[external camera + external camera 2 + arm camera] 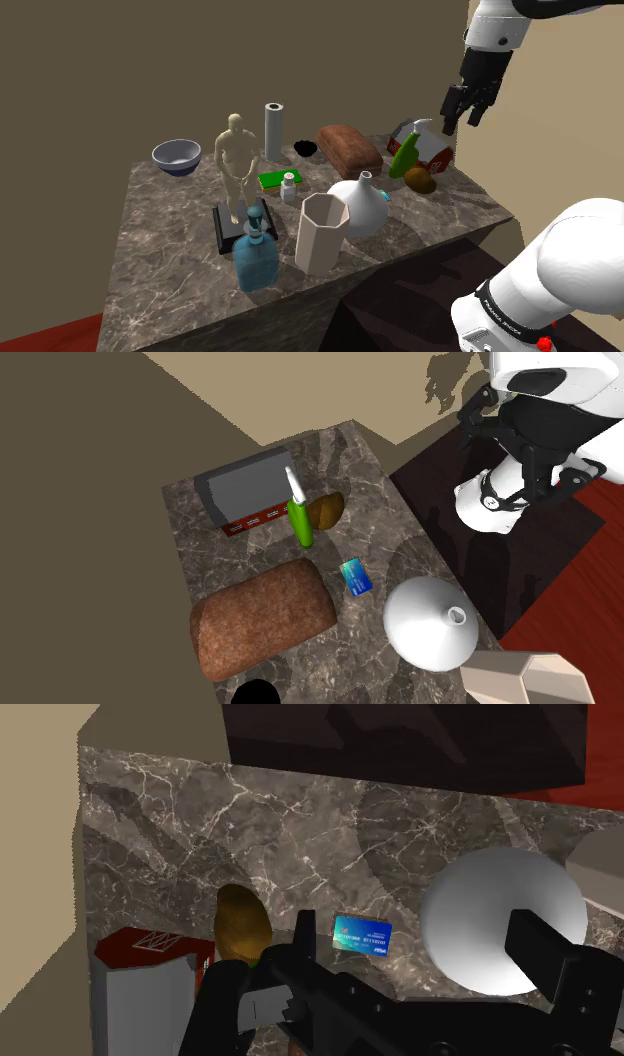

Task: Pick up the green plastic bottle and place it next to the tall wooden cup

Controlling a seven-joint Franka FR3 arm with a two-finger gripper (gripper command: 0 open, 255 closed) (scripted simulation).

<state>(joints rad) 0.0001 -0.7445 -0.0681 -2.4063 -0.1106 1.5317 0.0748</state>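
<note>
The all-black two-finger hand (460,118) (420,944) is hanging in the air above the far right corner of the dark marbled desk (170,250), as the shoulder view shows it. Its fingers are standing apart, gripping nothing and pointing downward. Well below it, the slim green bottle with a white pump top (405,155) (301,520) is standing upright on the desk, just in front of a red-and-white carton with a grey top (437,152) (245,487) and just beside a brown oval lump (420,181) (327,509) (242,924). The tall pale beige faceted cup (320,233) (525,677) is standing near the desk's front edge, well apart from the green bottle. Between them a white round vase with a narrow neck (360,205) (430,622) (500,919) is sitting, and a small teal card (385,196) (356,576) (362,934) is lying flat beside it. A rounded brown loaf (349,150) (262,617) is lying behind the vase toward the wall, and a small black bowl (306,149) (255,695) is sitting next to it. Toward the shoulder view's left, a beige human figurine on a black base (236,165) is standing, with a blue glass flask (256,258) in front of it. A flat green box (272,180) and a small white jar (290,187) are sitting beside the figurine. A grey upright roll (274,130) is standing behind it, and a blue-grey bowl (177,156) is sitting near the far left corner.
</note>
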